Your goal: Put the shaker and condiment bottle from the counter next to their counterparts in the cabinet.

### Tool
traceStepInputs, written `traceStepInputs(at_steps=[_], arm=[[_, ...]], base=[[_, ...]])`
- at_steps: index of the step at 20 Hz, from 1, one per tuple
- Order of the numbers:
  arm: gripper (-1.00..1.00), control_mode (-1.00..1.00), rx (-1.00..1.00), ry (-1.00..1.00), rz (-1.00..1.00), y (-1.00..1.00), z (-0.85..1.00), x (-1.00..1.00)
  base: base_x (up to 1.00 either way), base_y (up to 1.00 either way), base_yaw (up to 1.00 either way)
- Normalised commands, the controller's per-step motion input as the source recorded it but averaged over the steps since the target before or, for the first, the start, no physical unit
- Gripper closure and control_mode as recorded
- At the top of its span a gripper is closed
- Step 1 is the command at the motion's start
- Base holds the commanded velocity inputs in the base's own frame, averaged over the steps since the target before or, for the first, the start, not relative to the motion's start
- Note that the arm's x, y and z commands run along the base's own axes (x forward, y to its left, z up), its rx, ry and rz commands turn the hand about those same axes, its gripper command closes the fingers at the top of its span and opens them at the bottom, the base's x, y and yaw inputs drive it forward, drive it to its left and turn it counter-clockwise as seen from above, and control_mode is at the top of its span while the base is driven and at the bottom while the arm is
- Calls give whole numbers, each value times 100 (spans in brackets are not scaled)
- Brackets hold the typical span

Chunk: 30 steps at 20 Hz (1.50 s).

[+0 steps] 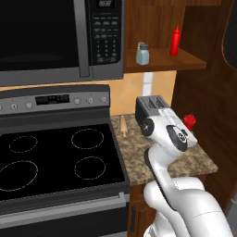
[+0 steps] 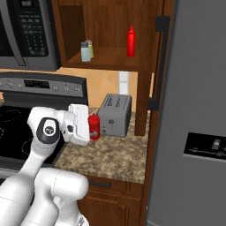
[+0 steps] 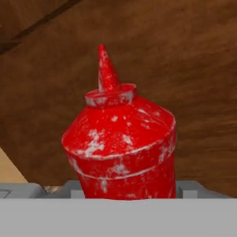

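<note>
While the white arm reaches low across centre frame, the pincer (image 2: 90, 128) sits at the condiment bottle (image 2: 93, 126), left of middle in the right base view; in the left base view the bottle (image 1: 189, 121) peeks out at right of centre, behind the arm's wrist. Hand view: stubby red bottle (image 3: 121, 147) takes up centre frame, nozzle tilted slightly to the left, with brown wood behind it. Grey finger stubs (image 3: 189, 189) show just beside the bottle's base on both sides at the bottom edge. Cannot tell if the jaws actually press on it or only bracket it. Cannot tell either whether the bottle stands on the desk (image 2: 112, 159) or is lifted off it.

Shaker (image 2: 85, 52) stands on the cabinet (image 2: 112, 59) shelf, upper left of centre in the right base view, touching or just beside the yellowish shaker (image 2: 90, 47) behind it. Slim red bottle (image 2: 131, 41) stands upright on the same shelf, well apart to the right. In the left base view, shaker (image 1: 143, 54) sits upper centre, slim red bottle (image 1: 175, 41) to its right.

Toaster (image 2: 114, 114) sits on the granite desk just right of the condiment bottle. Small tan cone-shaped thing (image 1: 123, 126) stands on the desk near the stovetop (image 1: 55, 162), centre of the left base view. Microwave (image 1: 60, 37) at upper left, fridge (image 2: 194, 110) down the right side of the right base view.
</note>
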Motion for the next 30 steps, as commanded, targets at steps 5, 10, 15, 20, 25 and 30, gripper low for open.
traceStepInputs(at_steps=[5, 10, 15, 20, 25, 30], arm=[[100, -100, 0, -8, 0, 0, 92, -55], [100, -100, 0, -6, 0, 0, 95, -49], [100, -100, -1, -1, 0, 8, 89, -37], [100, -100, -5, 4, 2, 21, 73, -3], [100, -100, -6, 5, 6, 10, 70, 0], [100, -100, -21, 18, 8, 58, -2, 0]], base=[[0, 0, 0], [0, 0, 0], [0, 0, 0], [0, 0, 0], [0, 0, 0], [0, 0, 0]])
